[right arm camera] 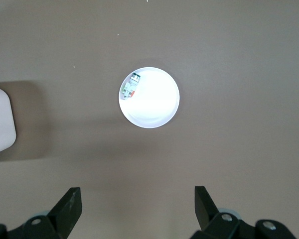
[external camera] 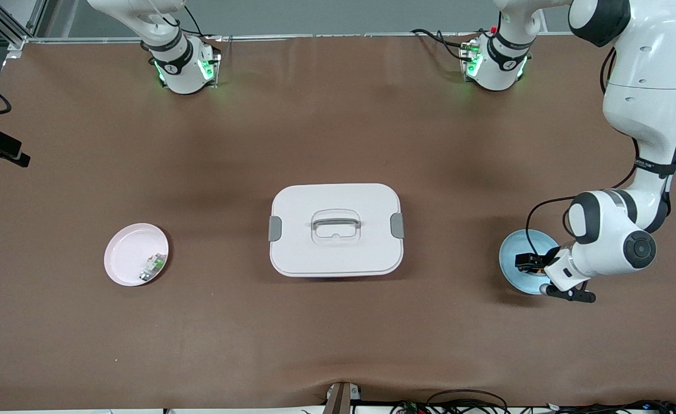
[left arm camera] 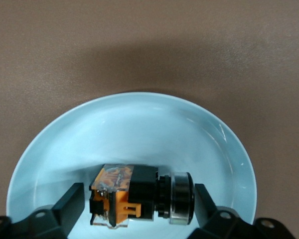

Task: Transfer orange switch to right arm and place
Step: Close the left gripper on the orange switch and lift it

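Left gripper is lowered into the blue dish at the left arm's end of the table, its fingers set on either side of the switch. A small gap is seen between each finger and the switch, so the jaws are apart and nothing is clamped. The switch is lying on its side on the dish floor, its orange and black body toward one finger and its round cap toward the other. In the front view the gripper is seen low over the dish, with the left arm bent down from its base.

Right gripper is held high over the table, fingers spread wide and holding nothing; the right arm waits. Below it the pink dish is seen, with a small white-and-green part lying against its rim. In the front view this dish sits toward the right arm's end of the table, the part at its edge nearer the box. A white lidded box with a handle and grey side clips stands mid-table between the two dishes, well apart from each.
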### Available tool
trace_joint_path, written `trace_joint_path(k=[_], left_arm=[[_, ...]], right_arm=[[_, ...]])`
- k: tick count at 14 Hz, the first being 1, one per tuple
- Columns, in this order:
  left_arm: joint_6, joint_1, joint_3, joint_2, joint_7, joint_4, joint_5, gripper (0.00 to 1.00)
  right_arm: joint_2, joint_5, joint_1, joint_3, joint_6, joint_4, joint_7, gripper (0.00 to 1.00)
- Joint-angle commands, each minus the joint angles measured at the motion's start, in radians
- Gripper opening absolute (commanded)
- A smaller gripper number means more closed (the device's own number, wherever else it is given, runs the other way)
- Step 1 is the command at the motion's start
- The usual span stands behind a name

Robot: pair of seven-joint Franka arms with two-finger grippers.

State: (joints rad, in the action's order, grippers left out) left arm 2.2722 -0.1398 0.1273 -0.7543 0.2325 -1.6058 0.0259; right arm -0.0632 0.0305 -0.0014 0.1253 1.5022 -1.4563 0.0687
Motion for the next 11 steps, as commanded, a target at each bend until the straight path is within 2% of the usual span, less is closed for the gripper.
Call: trace_joint_path(k=[1, 5, 8, 11], left_arm=[[0.013, -0.009, 0.009, 0.007, 0.01, -0.013, 0.022, 0.7], [0.013, 0.0, 0.009, 0.012, 0.005, -0.013, 0.028, 0.47], [0.004, 0.006, 0.009, 0.019, -0.03, -0.011, 0.029, 0.46], [-0.023, 0.028, 0.009, 0.05, -0.194, -0.011, 0.031, 0.46]], right_arm=[[0.008, -0.014, -0.003, -0.007, 0.001, 0.001, -0.003, 1.0], [0.008, -0.014, -0.003, -0.007, 0.01, 0.001, -0.003, 1.0], [0.008, -0.014, -0.006, -0.007, 0.009, 0.007, -0.003, 1.0], [0.009, -0.012, -0.008, -0.006, 0.01, 0.011, 0.002, 1.0]])
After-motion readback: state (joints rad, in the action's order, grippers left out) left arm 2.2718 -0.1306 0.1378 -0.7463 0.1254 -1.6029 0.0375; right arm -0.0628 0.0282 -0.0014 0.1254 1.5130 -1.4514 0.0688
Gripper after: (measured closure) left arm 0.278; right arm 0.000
